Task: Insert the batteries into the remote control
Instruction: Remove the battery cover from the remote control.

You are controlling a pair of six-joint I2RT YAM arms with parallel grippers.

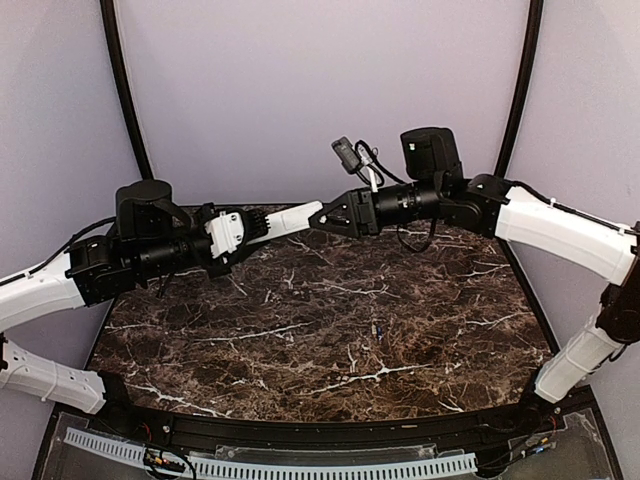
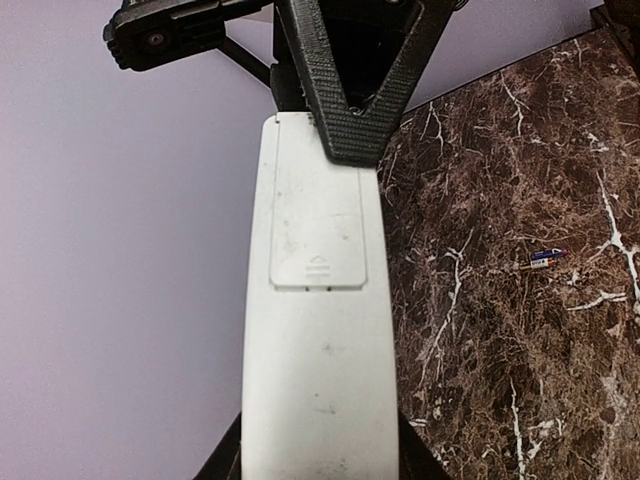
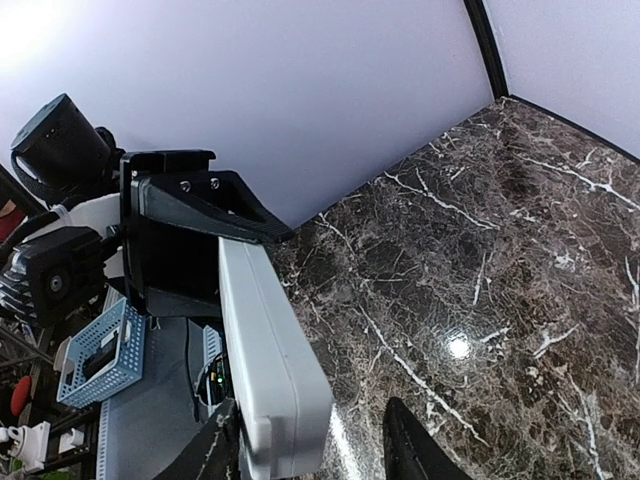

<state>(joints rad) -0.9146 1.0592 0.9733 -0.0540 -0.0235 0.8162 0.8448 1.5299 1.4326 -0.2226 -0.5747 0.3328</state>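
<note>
- Counter (image 1: pixel 300 340): lies below the remote control (image 1: pixel 285 220).
- Left hand (image 1: pixel 240 230): pinching the remote control's near end, back upward, presenting it.
- Right hand (image 1: pixel 325 217): fingers spread astride its far tip, probably to open the cover (image 2: pixel 318 230).
- Cover: shut.
- Battery (image 2: pixel 545 256): loose on the counter, well apart from the remote control.

Dark white-veined marble tabletop (image 1: pixel 300 340), pale lavender backdrop (image 1: pixel 320 90), small blue mesh basket (image 3: pixel 100 355) beyond the table's edge

Our left arm (image 1: pixel 40 285) and right arm (image 1: pixel 560 235) wear white shells between black cylindrical joints, with thin black cables alongside. Our left claw (image 1: pixel 243 230) shows small screws, and our right claw (image 1: pixel 328 215) is black and ribbed.
</note>
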